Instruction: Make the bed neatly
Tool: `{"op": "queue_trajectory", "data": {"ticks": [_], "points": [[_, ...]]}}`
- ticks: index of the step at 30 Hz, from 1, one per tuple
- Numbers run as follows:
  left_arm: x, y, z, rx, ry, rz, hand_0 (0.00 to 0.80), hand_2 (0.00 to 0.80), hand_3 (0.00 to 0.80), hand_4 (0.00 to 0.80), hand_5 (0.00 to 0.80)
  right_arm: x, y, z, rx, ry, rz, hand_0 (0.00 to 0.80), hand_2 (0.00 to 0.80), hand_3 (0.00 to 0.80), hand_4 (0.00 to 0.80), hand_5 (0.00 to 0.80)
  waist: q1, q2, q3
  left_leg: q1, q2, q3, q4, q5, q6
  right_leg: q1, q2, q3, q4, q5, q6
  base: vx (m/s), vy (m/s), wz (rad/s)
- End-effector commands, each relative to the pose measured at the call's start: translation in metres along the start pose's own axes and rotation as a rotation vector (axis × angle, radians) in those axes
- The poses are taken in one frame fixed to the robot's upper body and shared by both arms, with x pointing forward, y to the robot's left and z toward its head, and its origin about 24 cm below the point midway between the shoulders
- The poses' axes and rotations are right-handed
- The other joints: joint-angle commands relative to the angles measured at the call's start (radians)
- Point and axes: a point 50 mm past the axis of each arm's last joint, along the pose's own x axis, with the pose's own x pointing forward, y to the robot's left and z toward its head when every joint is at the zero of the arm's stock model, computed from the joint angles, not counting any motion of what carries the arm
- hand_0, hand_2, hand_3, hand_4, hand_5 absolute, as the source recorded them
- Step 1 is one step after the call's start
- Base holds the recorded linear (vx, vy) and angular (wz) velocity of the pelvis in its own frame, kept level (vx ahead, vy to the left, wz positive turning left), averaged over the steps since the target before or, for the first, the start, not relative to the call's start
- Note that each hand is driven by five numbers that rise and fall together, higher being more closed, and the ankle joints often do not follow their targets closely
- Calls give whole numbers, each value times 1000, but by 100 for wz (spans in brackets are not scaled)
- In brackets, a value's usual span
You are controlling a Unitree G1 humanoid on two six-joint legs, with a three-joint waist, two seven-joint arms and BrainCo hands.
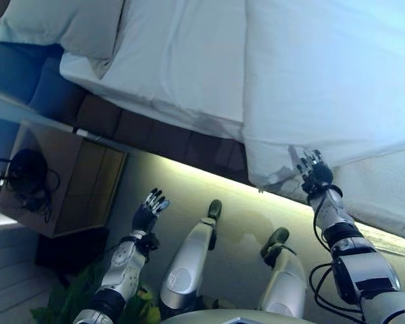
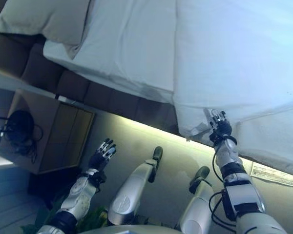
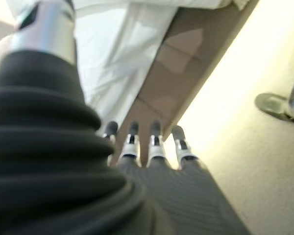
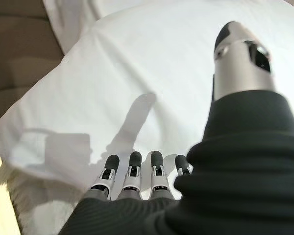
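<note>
Right robot hand (image 1: 312, 169), fingers straight, hovers over the white duvet (image 1: 324, 81) corner overhanging the bed (image 1: 169, 67). Left robot hand (image 1: 148, 209) hovers spread, empty.

Left hand (image 1: 148, 210) raised, fingers straight, right hand (image 1: 312, 170) reaching forward, fingers extended

A bedroom: a white-sheeted bed (image 1: 189, 61), pillow (image 1: 61, 23) and wooden nightstand (image 1: 67, 179).
</note>
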Motion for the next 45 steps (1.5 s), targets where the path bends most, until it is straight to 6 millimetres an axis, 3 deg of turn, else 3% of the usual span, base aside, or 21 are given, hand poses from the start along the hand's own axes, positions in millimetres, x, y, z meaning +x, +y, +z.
{"op": "queue_trajectory", "data": {"ticks": [1, 7, 14, 17, 23, 26, 29, 34, 45], "points": [[-8, 6, 10, -39, -80, 12, 0, 0, 0, 0, 0, 5, 4, 42, 6, -116, 46, 0, 0, 0, 0, 0, 20, 12, -18, -71, 37, -37, 103, -40, -24, -56, -96, 34, 33, 132, 78, -15, 74, -16], [-16, 7, 7, -119, -95, 5, 0, 0, 0, 0, 0, 7, 15, 69, 41, -175, 85, 0, 0, 0, 0, 0, 14, 33, 0, -186, 0, -11, 318, -136, 19, -187, -96, 91, 284, 40, 31, -28, 66, -16], [-22, 4, 0, -129, -98, 11, 0, 0, 0, 0, 0, 3, 13, 65, 51, -179, 70, 0, 0, 0, 0, 0, 0, 46, 22, -207, -18, -13, 309, -116, 24, -206, -73, 106, 289, 39, 32, 2, 3, -2], [-21, 8, 3, -128, -112, 40, 0, 0, 0, 0, 0, 0, 8, 50, 54, -160, 65, 0, 0, 0, 0, 0, -10, 47, 30, -205, -18, -7, 303, -113, 22, -199, -68, 104, 274, 44, 34, 1, 2, -13], [-21, 13, 5, -134, -125, 78, 0, 0, 0, 0, 0, -21, -15, -16, 111, -57, 34, 0, 0, 0, 0, 0, -34, 38, 47, -190, -9, -1, 279, -104, 16, -180, -57, 109, 235, 69, 41, 20, 3, -3], [-20, 12, 5, -132, -131, 80, 0, 0, 0, 0, 0, -31, -30, -31, 175, -75, -16, 0, 0, 0, 0, 0, -39, 34, 53, -188, -5, 0, 267, -101, 13, -169, -57, 103, 208, 80, 46, -3, -9, -10], [-19, 15, 5, -132, -132, 93, 0, 0, 0, 0, 0, -36, -46, -33, 217, -105, -69, 0, 0, 0, 0, 0, -45, 30, 58, -189, -1, 1, 265, -102, 10, -165, -55, 102, 197, 85, 51, -8, -9, -5], [-17, 18, 7, -124, -130, 103, 0, 0, 0, 0, 0, -37, -70, -17, 229, -163, -152, 0, 0, 0, 0, 0, -43, 28, 68, -190, 3, 1, 269, -107, 9, -165, -58, 100, 198, 88, 59, 4, -29, 0], [-16, 19, 7, -107, -129, 98, 0, 0, 0, 0, 0, -29, -95, 79, 251, -380, -260, 0, 0, 0, 0, 0, -16, 56, 87, -215, -11, -7, 283, -102, 11, -190, -74, 88, 253, 63, 65, -5, -8, 3]]}}
